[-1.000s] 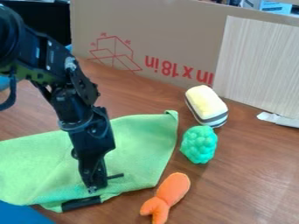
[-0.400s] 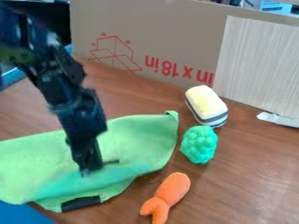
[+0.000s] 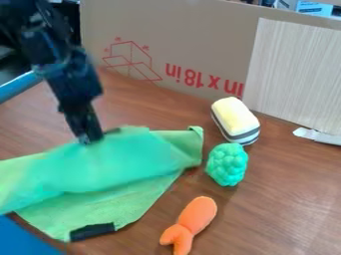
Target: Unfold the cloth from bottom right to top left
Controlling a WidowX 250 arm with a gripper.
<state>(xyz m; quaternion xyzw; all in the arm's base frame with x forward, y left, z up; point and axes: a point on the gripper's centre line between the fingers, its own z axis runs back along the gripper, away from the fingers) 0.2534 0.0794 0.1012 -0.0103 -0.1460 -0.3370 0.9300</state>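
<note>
My claw (image 3: 94, 138) grips the green cloth (image 3: 123, 204) by its raised flap (image 3: 120, 162), lower left on the table (image 3: 279, 199); best drawn low & slow twd. top left, w/o dragging the bottom layer (image 3: 86, 214), then laid flat.

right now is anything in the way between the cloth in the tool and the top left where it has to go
Nothing visible blocks the green cloth toward the top left; only the tool and its arm are over that side. The yellow, green and orange toys lie off to the right.
</note>
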